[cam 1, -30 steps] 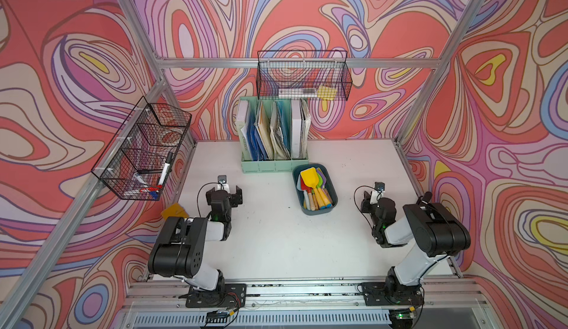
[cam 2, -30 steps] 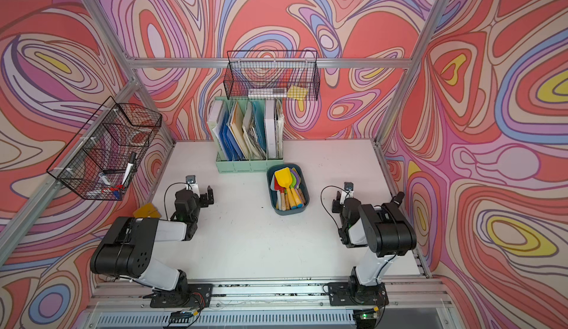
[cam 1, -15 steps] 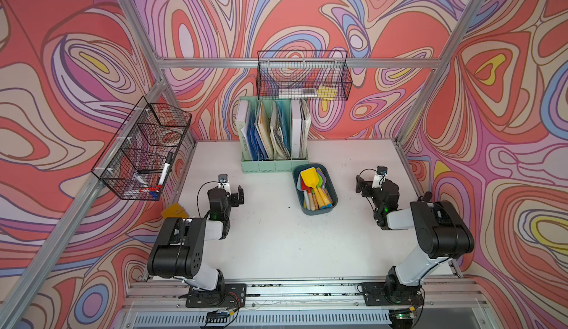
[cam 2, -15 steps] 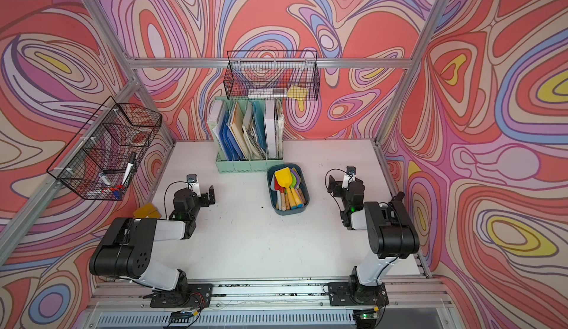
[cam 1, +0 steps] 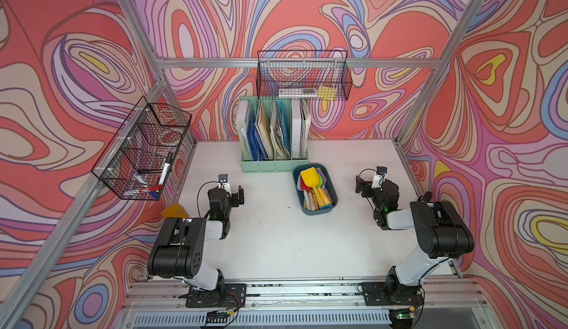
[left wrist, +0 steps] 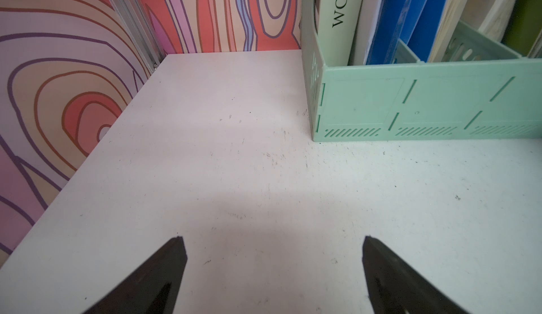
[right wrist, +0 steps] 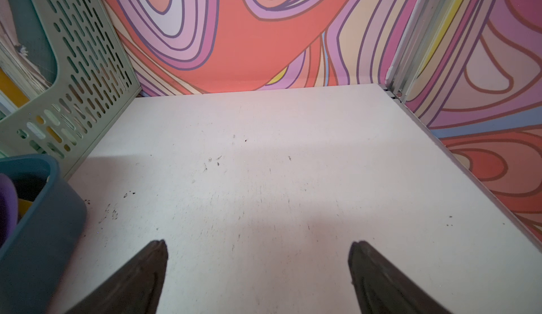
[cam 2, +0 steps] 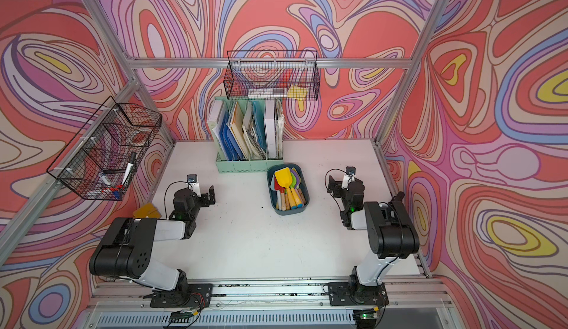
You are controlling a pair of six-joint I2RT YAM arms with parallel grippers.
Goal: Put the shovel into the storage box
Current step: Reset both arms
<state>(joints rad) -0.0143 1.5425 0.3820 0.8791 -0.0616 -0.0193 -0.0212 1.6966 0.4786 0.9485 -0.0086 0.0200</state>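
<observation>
Two sets of fingers, both spread wide and holding nothing: left fingers (left wrist: 164,268) and right fingers (right wrist: 140,274) hang over the table (cam 1: 276,244). The storage box (cam 1: 319,212) sits at five o'clock from the green file holder (cam 1: 273,165). A yellow shovel (cam 1: 308,176) lies on top inside, over what look like several more. Left fingers stand at the box's nine o'clock, right at three.

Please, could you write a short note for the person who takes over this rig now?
Left tool: open, empty, over the table.
Right tool: open, empty, right of the box.
Box: before the file holder, holding several shovels, yellow shovel on top.
Done: no shovel seen on the table.
Left: likely nothing; a yellow piece beyond the table's left edge is unclear, check it.
</observation>
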